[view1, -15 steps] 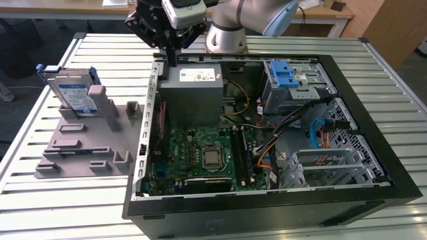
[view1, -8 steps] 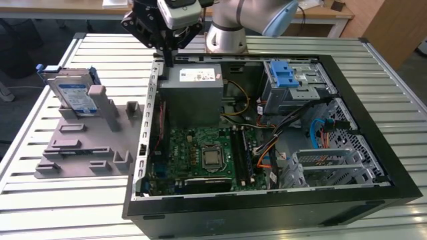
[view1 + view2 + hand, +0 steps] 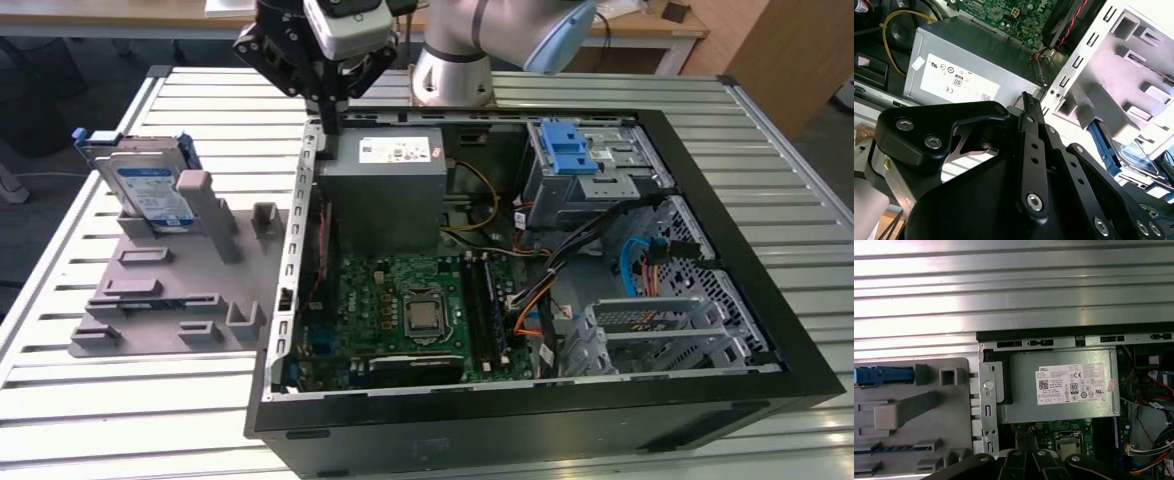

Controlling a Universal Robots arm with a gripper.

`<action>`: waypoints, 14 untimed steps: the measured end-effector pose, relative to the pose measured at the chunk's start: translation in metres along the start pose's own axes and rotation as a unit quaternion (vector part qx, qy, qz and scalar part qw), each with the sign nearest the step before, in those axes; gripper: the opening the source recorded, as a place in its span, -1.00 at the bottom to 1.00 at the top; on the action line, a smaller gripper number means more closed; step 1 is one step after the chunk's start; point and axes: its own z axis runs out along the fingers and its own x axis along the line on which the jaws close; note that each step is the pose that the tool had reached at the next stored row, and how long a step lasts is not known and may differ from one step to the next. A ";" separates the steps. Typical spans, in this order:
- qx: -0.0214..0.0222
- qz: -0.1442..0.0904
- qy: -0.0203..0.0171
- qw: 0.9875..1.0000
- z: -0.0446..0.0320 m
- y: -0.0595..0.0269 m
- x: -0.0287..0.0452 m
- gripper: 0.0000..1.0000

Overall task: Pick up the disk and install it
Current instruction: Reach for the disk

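gripper (image 3: 327, 118): fingers pinched together on nothing, I'm at top centre of the exterior view, tips by the case wall.
grey box (image 3: 387, 190): just beside my fingertips, inside the open computer case (image 3: 534, 425).
disk (image 3: 144, 190): upper left of the exterior view, standing on edge in the grey fixture (image 3: 160, 300), well apart from me.
cage (image 3: 587, 165): blue latch, upper right inside the case.

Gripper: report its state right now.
Gripper: shut, nothing between its fingers, near the power supply; the disk stands apart in the grey holder.
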 end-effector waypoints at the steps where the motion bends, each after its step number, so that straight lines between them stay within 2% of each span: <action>1: 0.000 0.000 0.000 1.000 0.0001 -0.0001 0.0007 -0.79; 14: 0.000 0.000 0.001 1.000 0.0009 -0.0008 0.0096 -0.79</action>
